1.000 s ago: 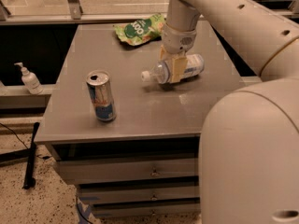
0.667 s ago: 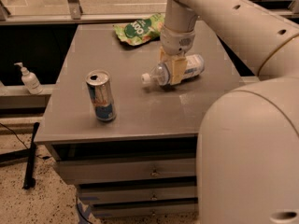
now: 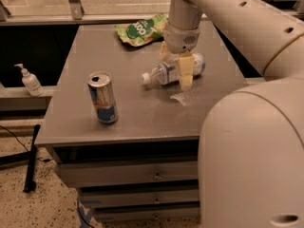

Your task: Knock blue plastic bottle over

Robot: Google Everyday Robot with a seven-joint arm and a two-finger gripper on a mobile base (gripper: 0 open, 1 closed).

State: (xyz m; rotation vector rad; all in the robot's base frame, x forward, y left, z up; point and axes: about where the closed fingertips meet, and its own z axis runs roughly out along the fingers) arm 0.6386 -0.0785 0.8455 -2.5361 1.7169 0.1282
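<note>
The blue plastic bottle (image 3: 167, 71) lies on its side on the grey table (image 3: 76, 99), white cap pointing left. My gripper (image 3: 176, 70) hangs down directly over the bottle's middle. One yellowish finger (image 3: 186, 71) shows in front of the bottle and the other finger (image 3: 164, 51) behind it, so the fingers are spread apart and straddle the bottle. The arm comes in from the upper right.
A silver-and-blue drink can (image 3: 102, 98) stands upright at the front left of the table. A green snack bag (image 3: 140, 30) lies at the back. A white pump dispenser (image 3: 29, 80) stands on a ledge to the left. Drawers sit below the table.
The gripper has opened wide over the lying bottle. The bottle and can have not visibly moved.
</note>
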